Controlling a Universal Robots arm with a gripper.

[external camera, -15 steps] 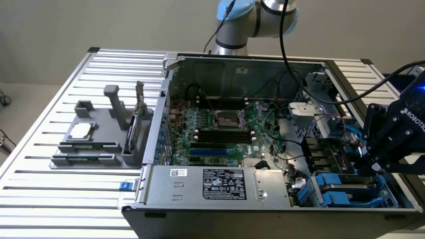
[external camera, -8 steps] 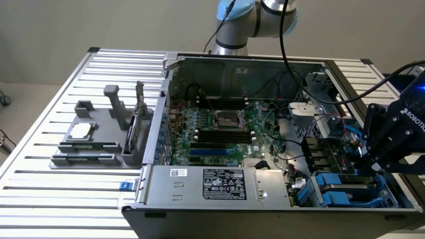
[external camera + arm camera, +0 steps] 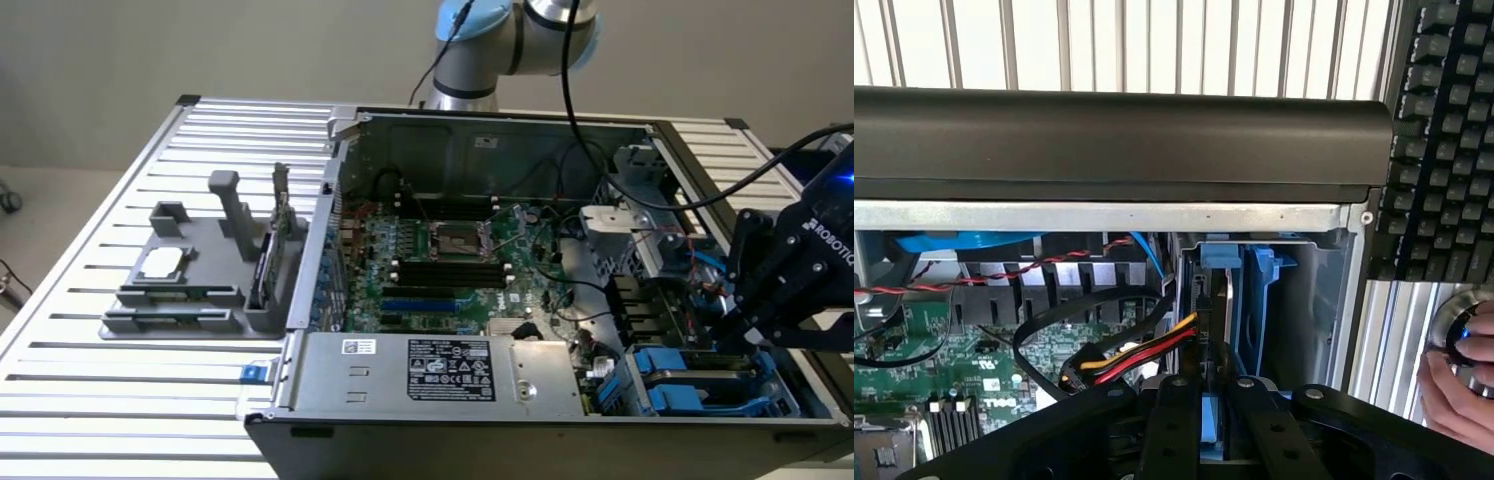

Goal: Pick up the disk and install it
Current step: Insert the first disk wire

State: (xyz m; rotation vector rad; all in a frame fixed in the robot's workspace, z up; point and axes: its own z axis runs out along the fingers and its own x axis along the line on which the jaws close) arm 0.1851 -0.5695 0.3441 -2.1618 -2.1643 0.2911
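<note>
the disk point(image 3: 1213, 430), a thin silver-grey metal drive in a blue plastic frame, shows edge-on in the wrist view. it stands upright at the mouth of a blue plastic drive bay point(image 3: 1264, 285) inside the open black computer case point(image 3: 534, 440). the black two-finger gripper point(image 3: 1212, 388) has its fingers point(image 3: 1176, 430) drawn narrow, one on each side of the disk, and they press on its frame, so the disk is held.

in the exterior view the gripper point(image 3: 747, 335) hangs over the drive bays, at about four o'clock of the case. the long silver power-supply box with a printed label point(image 3: 454, 370) lies at six o'clock and the green motherboard point(image 3: 441, 260) is in the middle. the case lies on a silver slatted table point(image 3: 80, 400). at nine o'clock, outside the case, a grey plastic fixture point(image 3: 200, 280) carries a small square silver chip point(image 3: 163, 262).

near the bay runs a bundle of red, yellow and black wires point(image 3: 1144, 352). beside the case there is a black keyboard point(image 3: 1444, 140), and a person's hand point(image 3: 1454, 390).
</note>
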